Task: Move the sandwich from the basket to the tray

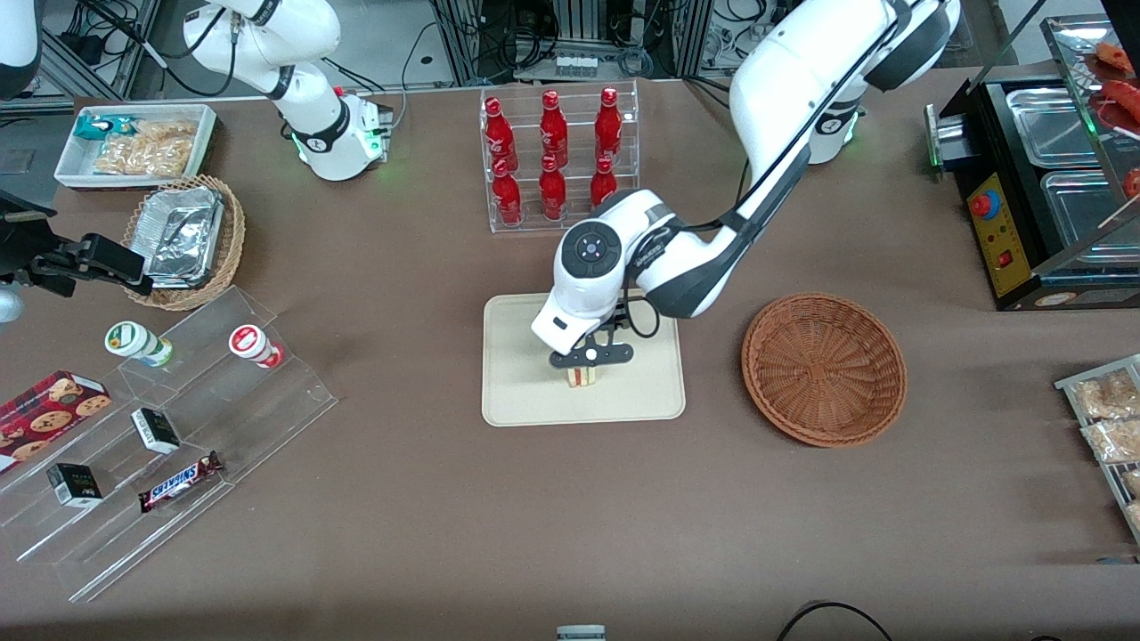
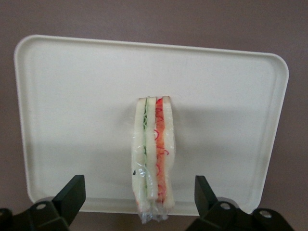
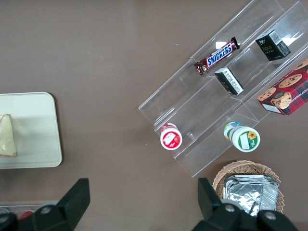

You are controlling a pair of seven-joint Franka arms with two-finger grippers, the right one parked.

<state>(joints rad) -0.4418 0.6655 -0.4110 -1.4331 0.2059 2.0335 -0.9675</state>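
Note:
The sandwich (image 1: 583,377) is a wrapped wedge of white bread with red-orange and green filling stripes. It stands on edge on the cream tray (image 1: 525,392), near the middle. My left gripper (image 1: 585,367) hangs just above it, open, with its fingers wide on either side and not touching it. The wrist view shows the sandwich (image 2: 154,154) on the tray (image 2: 72,96) between the black fingers (image 2: 72,195) of the gripper (image 2: 138,183). The reddish-brown basket (image 1: 824,367) sits empty beside the tray, toward the working arm's end. The right wrist view shows the sandwich (image 3: 7,137) on the tray (image 3: 38,130).
A clear rack of red bottles (image 1: 557,160) stands farther from the camera than the tray. A stepped acrylic shelf with snacks (image 1: 160,427), a tan basket with foil containers (image 1: 183,240) and a white bin (image 1: 134,142) lie toward the parked arm's end. A black food warmer (image 1: 1051,178) stands at the working arm's end.

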